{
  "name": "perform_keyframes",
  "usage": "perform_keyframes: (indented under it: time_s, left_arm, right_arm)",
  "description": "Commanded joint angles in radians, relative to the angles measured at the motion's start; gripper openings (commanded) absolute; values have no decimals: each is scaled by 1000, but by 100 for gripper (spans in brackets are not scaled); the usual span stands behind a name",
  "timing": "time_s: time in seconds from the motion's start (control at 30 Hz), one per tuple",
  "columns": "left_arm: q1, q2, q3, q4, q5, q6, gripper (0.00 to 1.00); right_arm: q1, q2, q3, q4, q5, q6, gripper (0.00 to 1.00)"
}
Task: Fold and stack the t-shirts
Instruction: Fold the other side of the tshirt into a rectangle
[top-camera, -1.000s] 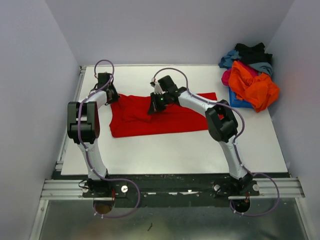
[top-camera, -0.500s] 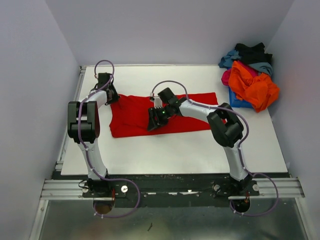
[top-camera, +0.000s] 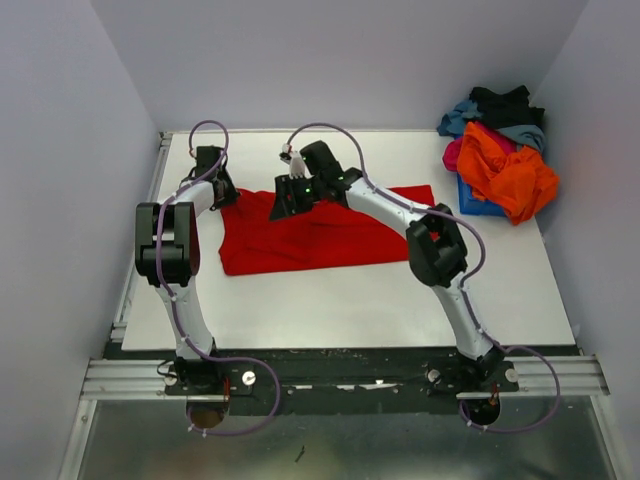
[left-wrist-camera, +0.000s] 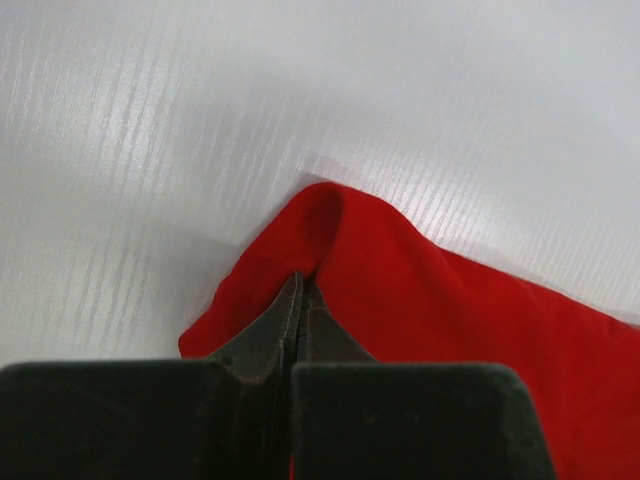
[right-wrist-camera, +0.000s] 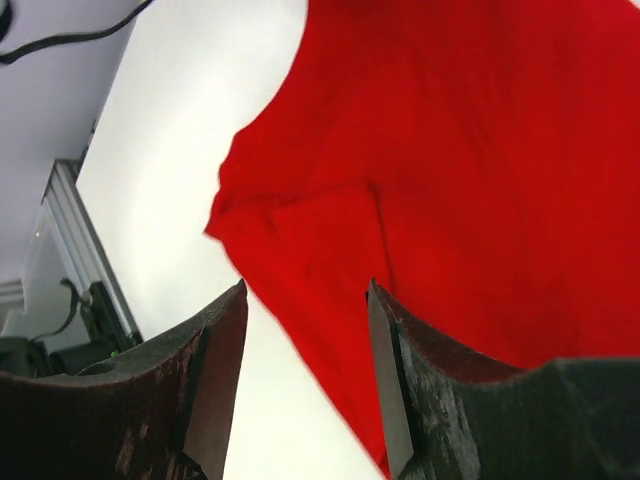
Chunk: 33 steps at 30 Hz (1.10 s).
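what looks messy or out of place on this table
The t-shirts at the far right corner are heaped over the blue bin, with the orange t-shirt spilling over its edge. The red t-shirt lies spread but wrinkled, one corner pinched by the left hand.

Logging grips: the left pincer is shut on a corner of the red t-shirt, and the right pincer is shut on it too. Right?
No. The right pincer is open, gripping nothing, as the right wrist view shows. The left pincer is shut on a corner of the red t-shirt.
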Motion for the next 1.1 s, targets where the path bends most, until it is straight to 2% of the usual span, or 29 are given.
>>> perform_keyframes:
  time_s: [0.0,0.33,0.5,1.07]
  left_arm:
    - [5,9,24,-9,-15,13,0]
    - [8,16,30,-18,-18,16,0]
    - [11,22,36,-21,-16,16,0]
    - [19,33,50,-30,-10,18,0]
  right_arm:
    - [4,155,95,13,-17,66,59]
    - [6,207,37,214,-139,187,59]
    - [15,154,-90,318,-201,219,57]
    - [104,5,-319,340,-301,169,52]
